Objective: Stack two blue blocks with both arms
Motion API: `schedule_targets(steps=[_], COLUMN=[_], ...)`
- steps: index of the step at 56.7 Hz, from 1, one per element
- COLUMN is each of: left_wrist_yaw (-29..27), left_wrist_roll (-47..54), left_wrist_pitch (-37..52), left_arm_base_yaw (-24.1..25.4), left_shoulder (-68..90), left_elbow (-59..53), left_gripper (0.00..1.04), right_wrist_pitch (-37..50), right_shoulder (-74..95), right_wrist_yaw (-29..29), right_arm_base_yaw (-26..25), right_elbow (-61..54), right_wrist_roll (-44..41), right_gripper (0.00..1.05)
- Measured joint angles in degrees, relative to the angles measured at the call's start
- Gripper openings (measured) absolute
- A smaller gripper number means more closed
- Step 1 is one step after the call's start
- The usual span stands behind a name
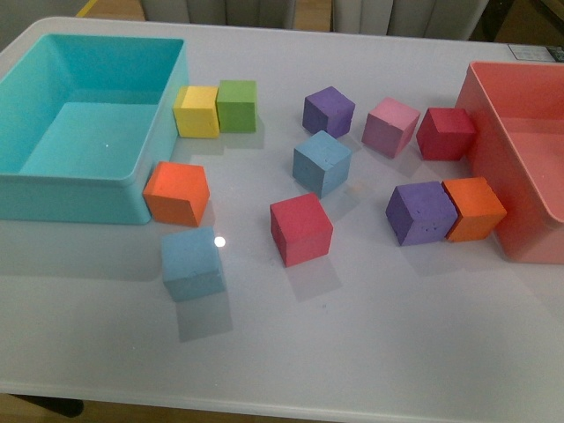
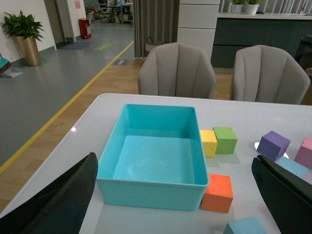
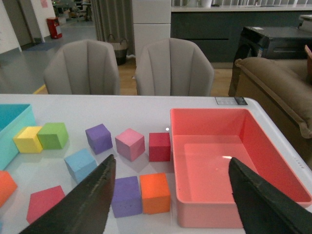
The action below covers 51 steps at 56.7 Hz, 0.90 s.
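Both blue blocks sit on the desk, well apart from each other. The near blue block lies just off the near right corner of the turquoise bin, closer to me than the orange cube that sits by that corner. The far blue block is well to the bin's right, roughly level with the near half of its right wall.

They look like matte foam, so I judge them light, a little squashy and not slippery. I'd take each by two opposite flat faces at mid height with a mild squeeze, turning the wrist to match its skew.

The left pincer is spread wide and empty, raised on the near side of the bin and looking across it. The right pincer is likewise released and holds nothing, well off to the bin's right.
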Motion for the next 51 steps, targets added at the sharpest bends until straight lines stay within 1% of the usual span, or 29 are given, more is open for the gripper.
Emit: schedule_targets(steps=[5, 6, 7, 10, 12, 16, 19, 25, 31, 37, 40, 45, 51], left_wrist_yaw=[0.0, 0.0, -0.3, -2.1, -3.4, -3.9, -4.6, -4.7, -4.5, -4.0, -3.4, -4.3, -4.6], left_wrist_roll=[0.0, 0.0, -0.2, -1.9, -2.5, -3.5, -4.0, -5.5, -7.6, -11.4, -13.3, -14.9, -16.3], left_wrist_pitch=[0.0, -0.1, -0.9, -11.5, -16.0, -15.1, -10.4, -0.4, 10.3, 19.2, 22.3, 26.3, 28.9], left_arm_base_yaw=[0.0, 0.0, 0.0, -1.4, -2.8, -5.4, -8.1, -11.7, -14.0, -15.4, -16.0, -17.2, -18.7], left_shoulder=[0.0, 0.1, 0.5, 6.4, 12.3, 19.9, 26.4, 37.7, 50.3, 63.4, 69.4, 78.1, 86.6], left_elbow=[0.0, 0.1, 0.3, 4.5, 7.2, 8.6, 9.0, 9.6, 10.9, 13.7, 15.4, 18.0, 20.4], left_gripper=[0.96, 0.96, 0.96, 0.96, 0.96, 0.96, 0.96, 0.96, 0.96, 0.96, 0.96, 0.96, 0.96], right_wrist_pitch=[0.0, 0.0, 0.0, 0.0, 0.0, 0.0, 0.0, 0.0, 0.0, 0.0, 0.0, 0.0, 0.0], right_shoulder=[0.0, 0.0, 0.0, 0.0, 0.0, -0.1, -0.1, -0.1, -0.1, -0.1, -0.1, -0.1, -0.1], right_wrist_yaw=[0.0, 0.0, 0.0, 0.0, 0.0, 0.0, 0.0, 0.0, 0.0, 0.0, 0.0, 0.0, 0.0], right_arm_base_yaw=[0.0, 0.0, 0.0, 0.0, 0.0, 0.0, 0.0, 0.0, 0.0, 0.0, 0.0, 0.0, 0.0], right_elbow=[0.0, 0.0, 0.0, 0.0, 0.0, 0.0, 0.0, 0.0, 0.0, 0.0, 0.0, 0.0, 0.0], right_wrist_roll=[0.0, 0.1, 0.1, 0.1, 0.1, 0.1, 0.2, 0.2, 0.2, 0.2, 0.2, 0.2, 0.2], right_gripper=[0.96, 0.97, 0.97, 0.95, 0.96, 0.96, 0.96, 0.96, 0.96, 0.96, 0.96, 0.96, 0.96])
